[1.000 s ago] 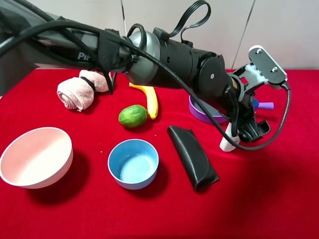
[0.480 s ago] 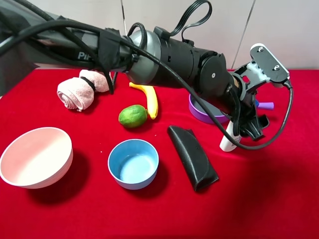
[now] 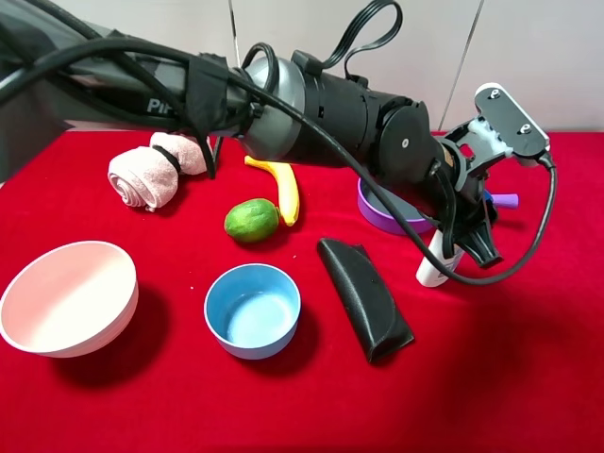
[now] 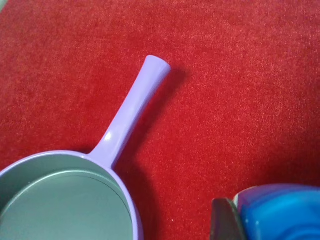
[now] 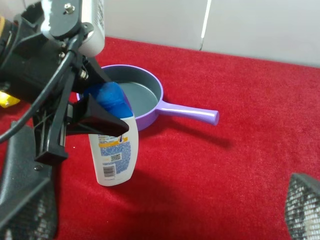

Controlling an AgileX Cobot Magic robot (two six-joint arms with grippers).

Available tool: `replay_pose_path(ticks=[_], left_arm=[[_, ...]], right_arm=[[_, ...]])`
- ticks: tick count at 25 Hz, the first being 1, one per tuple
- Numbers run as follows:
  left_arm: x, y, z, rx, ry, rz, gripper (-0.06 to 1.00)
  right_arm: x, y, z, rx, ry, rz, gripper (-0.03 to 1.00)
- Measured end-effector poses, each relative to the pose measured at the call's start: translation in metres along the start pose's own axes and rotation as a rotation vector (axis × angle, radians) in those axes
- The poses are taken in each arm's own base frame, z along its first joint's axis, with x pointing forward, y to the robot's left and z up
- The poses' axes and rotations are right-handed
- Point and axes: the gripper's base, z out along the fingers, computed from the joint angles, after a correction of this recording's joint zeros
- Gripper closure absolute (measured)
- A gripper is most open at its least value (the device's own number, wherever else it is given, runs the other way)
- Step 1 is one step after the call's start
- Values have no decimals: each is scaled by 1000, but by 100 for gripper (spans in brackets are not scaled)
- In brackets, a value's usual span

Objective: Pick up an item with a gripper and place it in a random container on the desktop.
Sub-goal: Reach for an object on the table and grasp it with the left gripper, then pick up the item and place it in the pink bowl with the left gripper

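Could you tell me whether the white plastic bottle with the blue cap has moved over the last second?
No. The white plastic bottle stands at the same spot beside the round purple pan.

Bottle [image 3: 430,272] top hidden behind end effector [image 3: 472,243]; pan [image 4: 132,112] cropped

The tabletop [image 3: 528,377] is brightly lit; soft shadows are cast toward 5 o'clock; the blue cap [image 4: 280,212] is blurred.
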Motion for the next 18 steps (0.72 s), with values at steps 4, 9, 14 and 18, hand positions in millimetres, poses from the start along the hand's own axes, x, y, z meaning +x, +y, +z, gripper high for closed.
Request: replay_pose_path(ticks=[4,9,14,18], left_arm=[[0,0,0,0,0,0,54],[0,-1,0,1,0,2,54],[0,-1,0,1,0,2,54],[0,-1,0,1,0,2,54]], right_arm=[[0,0,0,0,0,0,27],[0,0,0,0,0,0,27],[0,0,0,0,0,0,27],[0,0,0,0,0,0,27]])
